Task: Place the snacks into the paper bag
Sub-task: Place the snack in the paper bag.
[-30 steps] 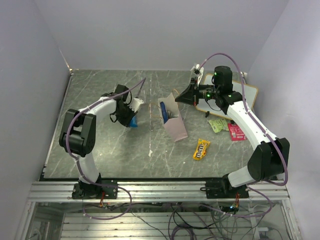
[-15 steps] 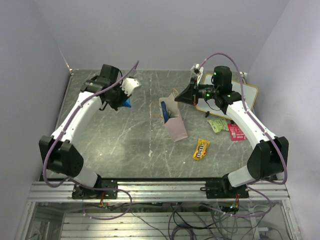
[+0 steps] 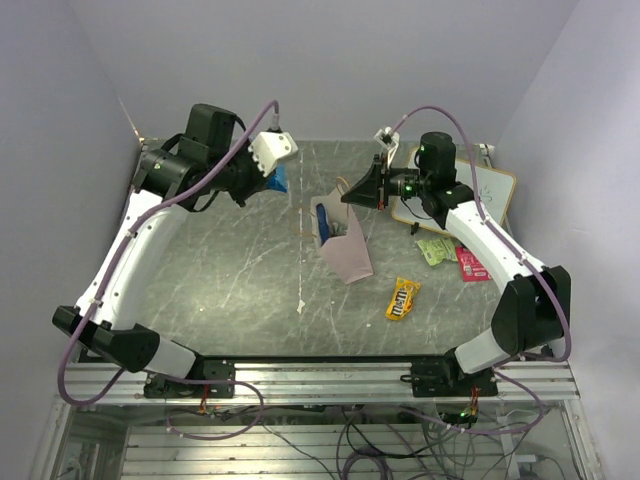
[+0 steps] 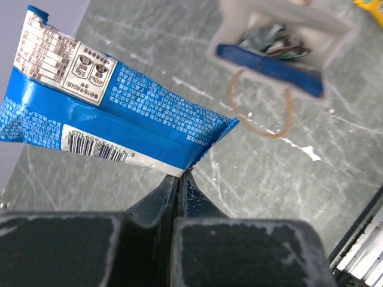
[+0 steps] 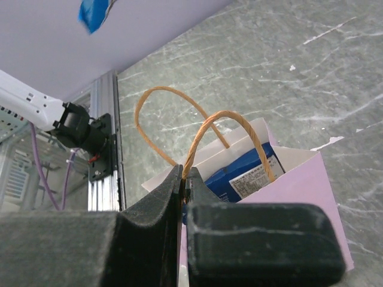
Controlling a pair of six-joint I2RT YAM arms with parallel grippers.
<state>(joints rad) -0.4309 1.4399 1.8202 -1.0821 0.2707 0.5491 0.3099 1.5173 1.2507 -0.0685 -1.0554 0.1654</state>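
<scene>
2 claws, both clenched. My left claw (image 4: 179, 175) pinches the bottom seam of the blue-white packet (image 3: 279, 183), fingers pressed tight with only the seam between them. The packet hangs in the air above the table (image 3: 220, 260), at 10 o'clock of the paper bag (image 3: 347, 255) in the top view.

My right claw (image 5: 182, 173) grips 1 thin handle (image 5: 200, 134) of the bag, reaching in from the bag's 1 o'clock. The 2nd handle loops free just behind the 1st.

The bag stands near table centre with its mouth open. The dark blue chip bag (image 5: 239, 173) is inside, upright against 1 wall. The left wrist view shows more packets behind it, a silver-grey one (image 4: 263, 37) among them. The rest are too blurred to sort.

3 snacks are on the table, outside the bag:
- yellow M&M's (image 3: 403, 298) at 4 o'clock of the bag, near it.
- light green packet (image 3: 436, 249) at 3 o'clock.
- pink-red packet (image 3: 471, 264) just beside the green one, at its 4 o'clock.

The white board (image 3: 492, 190) sits at 2 o'clock of the bag, partly under my right arm.
</scene>
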